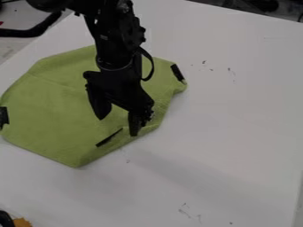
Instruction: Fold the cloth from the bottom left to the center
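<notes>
An orange thing (pixel 22 222) is lying near left. Beyond, the green cloth (pixel 50 113) is covering the left of the white table (pixel 237 133), looking light and limp, its near-left rim probably offering the best pinch. The gripper (pixel 118 126), fingers spread, is hanging over its near-right part, the arm (pixel 115 44) blocking farther cloth.

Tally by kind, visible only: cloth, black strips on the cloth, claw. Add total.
Green cloth: 1
Black strips on the cloth: 3
Black claw: 1
Total: 5
</notes>
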Robot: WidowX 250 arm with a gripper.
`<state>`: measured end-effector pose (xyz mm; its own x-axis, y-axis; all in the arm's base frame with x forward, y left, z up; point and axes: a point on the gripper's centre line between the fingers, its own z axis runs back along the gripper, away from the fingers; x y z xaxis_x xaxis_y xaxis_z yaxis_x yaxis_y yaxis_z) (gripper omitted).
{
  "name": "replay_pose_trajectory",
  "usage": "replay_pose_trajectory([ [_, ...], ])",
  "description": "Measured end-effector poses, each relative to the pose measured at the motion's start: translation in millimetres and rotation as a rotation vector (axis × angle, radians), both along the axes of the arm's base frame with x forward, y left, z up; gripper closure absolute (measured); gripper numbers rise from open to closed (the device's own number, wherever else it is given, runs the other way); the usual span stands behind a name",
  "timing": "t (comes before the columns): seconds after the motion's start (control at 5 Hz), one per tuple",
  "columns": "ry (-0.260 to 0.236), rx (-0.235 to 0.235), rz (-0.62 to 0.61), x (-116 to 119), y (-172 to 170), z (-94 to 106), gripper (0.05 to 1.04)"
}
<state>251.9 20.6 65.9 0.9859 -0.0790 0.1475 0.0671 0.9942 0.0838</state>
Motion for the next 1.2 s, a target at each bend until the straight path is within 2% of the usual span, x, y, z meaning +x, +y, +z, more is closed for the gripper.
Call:
replay_pose_trajectory([
  [0.2, 0.022, -0.001, -0.006, -2, 0, -4.3, 0.083],
  [0.4, 0.057, 0.015, 0.042, -11, 42, -3.9, 0.084],
  [0.6, 0.042, 0.050, 0.057, -12, 72, 2.6, 0.083],
  [0.8, 0.002, 0.084, 0.096, -13, 121, 11.0, 0.083],
  [1.2, -0.028, 0.108, 0.185, -27, 200, -12.0, 0.083],
])
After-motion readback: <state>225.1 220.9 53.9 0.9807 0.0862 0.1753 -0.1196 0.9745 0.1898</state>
